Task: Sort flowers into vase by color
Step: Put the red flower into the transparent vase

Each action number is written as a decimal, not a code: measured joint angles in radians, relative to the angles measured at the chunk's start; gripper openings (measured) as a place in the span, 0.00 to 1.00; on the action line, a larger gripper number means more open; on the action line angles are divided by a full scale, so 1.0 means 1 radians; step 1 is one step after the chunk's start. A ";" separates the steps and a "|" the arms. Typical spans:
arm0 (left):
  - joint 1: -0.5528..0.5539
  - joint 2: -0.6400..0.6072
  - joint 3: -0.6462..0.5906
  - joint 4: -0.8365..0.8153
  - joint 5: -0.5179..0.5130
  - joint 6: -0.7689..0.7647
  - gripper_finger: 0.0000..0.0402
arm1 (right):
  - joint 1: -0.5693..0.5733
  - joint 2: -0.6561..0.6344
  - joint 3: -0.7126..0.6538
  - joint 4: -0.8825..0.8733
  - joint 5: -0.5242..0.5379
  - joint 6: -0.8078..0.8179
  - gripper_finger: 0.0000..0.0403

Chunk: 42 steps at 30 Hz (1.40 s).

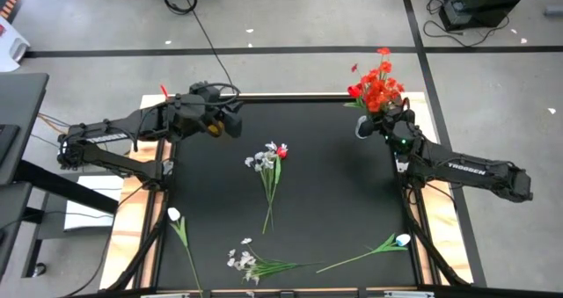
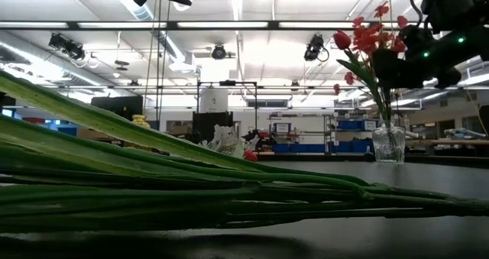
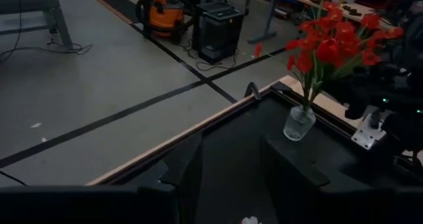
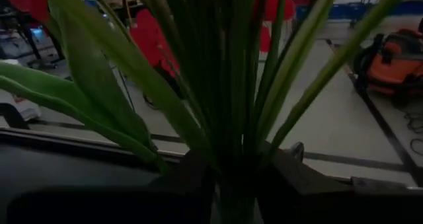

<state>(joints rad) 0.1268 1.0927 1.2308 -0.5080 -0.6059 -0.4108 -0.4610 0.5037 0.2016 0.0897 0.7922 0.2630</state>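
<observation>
A small glass vase (image 2: 388, 143) holding the red flowers (image 1: 378, 87) stands at the table's far right corner. My right gripper (image 4: 236, 178) is open at the bunch, one finger on each side of the green stems (image 4: 231, 118) above the vase. My left gripper (image 3: 232, 164) hangs open and empty over the table's far left part (image 1: 230, 122). A mixed sprig bunch (image 1: 271, 157), white with one red bloom, lies flat at mid-table. White flowers lie near the front: one at the left (image 1: 173, 214), a bunch (image 1: 242, 261) and one at the right (image 1: 400, 241). My right gripper has its fingers (image 4: 192, 178) level with and on either side of the red bunch's stems (image 4: 241, 145), above the vase's mouth. The stems stand upright in the vase. I cannot tell whether the fingers touch them.
The black mat (image 1: 334, 192) has bare room between the lying flowers. In the low view the near bunch's stems (image 2: 191, 190) fill the foreground. The wooden table border (image 1: 132, 219) runs along both sides. Beyond the far edge sit an orange vacuum (image 3: 162, 12) and floor cables.
</observation>
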 joint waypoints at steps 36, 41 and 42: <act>-0.241 0.004 -0.011 -0.301 -0.002 -0.403 0.39 | 0.103 0.001 0.403 -1.050 -0.669 0.848 0.33; -0.357 0.034 -0.083 -0.288 -0.030 -0.565 0.39 | 0.212 0.027 0.403 -0.999 -0.734 0.945 0.33; -0.380 0.042 -0.103 -0.278 -0.033 -0.593 0.39 | 0.239 0.036 0.403 -0.977 -0.742 0.964 0.33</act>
<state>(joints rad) -0.2527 1.1352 1.1282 -0.7857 -0.6388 -1.0035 -0.2223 0.5397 0.6044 -0.8874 0.0502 1.2269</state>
